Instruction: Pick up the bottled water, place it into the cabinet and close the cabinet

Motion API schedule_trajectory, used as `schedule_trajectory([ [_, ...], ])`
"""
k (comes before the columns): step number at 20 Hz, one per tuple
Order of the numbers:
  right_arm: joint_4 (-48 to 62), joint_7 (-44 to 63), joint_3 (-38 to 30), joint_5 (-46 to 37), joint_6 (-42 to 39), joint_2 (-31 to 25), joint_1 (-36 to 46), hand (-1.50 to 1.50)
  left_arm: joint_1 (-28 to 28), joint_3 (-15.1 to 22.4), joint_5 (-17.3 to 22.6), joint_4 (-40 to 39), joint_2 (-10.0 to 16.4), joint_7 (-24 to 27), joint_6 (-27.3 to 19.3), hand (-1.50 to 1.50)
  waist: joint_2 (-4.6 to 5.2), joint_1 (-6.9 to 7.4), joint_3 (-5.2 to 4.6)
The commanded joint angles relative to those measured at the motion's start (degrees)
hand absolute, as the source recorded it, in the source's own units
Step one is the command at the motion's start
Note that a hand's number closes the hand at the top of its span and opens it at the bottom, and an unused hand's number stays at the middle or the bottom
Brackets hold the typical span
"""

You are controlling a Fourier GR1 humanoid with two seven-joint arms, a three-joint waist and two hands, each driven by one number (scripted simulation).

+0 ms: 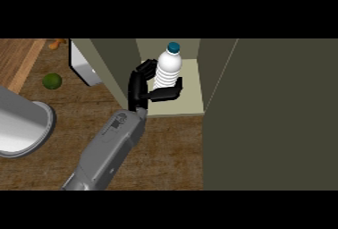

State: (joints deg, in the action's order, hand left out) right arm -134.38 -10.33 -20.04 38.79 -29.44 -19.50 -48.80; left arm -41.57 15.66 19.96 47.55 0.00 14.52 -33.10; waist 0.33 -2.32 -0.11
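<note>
The bottled water point(169, 67), clear white with a teal cap, stands upright in the opening of the olive cabinet point(188, 96), over its pale floor. My left hand point(140, 85) reaches in from the lower left and is shut on the bottle, with fingers point(145, 67) behind it at the left and the thumb point(165, 94) across its lower front. The bottle's base is hidden by the hand, so I cannot tell whether it rests on the floor. The cabinet door point(271, 116) stands open at the right as a large dark panel. My right hand is not in view.
A large grey round vessel point(20, 129) lies at the left edge of the wooden counter point(168, 152). A green lime point(52, 81) sits above it, beside a light wooden board point(20, 58). A white object point(84, 67) leans against the cabinet's left wall.
</note>
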Motion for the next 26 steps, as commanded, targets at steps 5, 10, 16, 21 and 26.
schedule_trajectory([
  [5, -7.3, 1.8, 0.6, 6.0, 0.3, 1.5, -1.6, -1.5, -7.9, -2.7, 3.1, -13.5, 0.0, 7.8, -0.9, 1.5, 0.33, -1.05, -0.01],
  [10, -8.0, 1.8, 0.3, 6.0, 0.1, 0.9, -2.4, -1.5, -13.4, -4.9, 1.8, -21.1, 0.0, 10.9, -2.2, 1.5, 0.49, -1.49, -0.02],
  [16, -5.4, 0.6, -0.7, 7.6, -1.6, -0.1, -2.2, -1.5, -19.9, -5.9, -0.2, -30.4, 0.0, 9.6, -2.2, -1.5, 0.64, -1.9, 0.02],
  [21, -5.5, 0.2, 1.0, 4.4, -2.4, 1.1, -2.1, -1.5, -22.6, -7.8, -0.3, -34.6, 2.6, 10.7, 0.6, -1.5, 0.74, -1.93, 0.01],
  [26, -5.1, 0.2, 0.7, 6.1, -1.6, 0.2, 0.0, -1.5, -25.1, -8.6, -0.6, -37.5, 0.6, 11.6, -1.8, -1.5, 1.14, -2.95, -0.01],
])
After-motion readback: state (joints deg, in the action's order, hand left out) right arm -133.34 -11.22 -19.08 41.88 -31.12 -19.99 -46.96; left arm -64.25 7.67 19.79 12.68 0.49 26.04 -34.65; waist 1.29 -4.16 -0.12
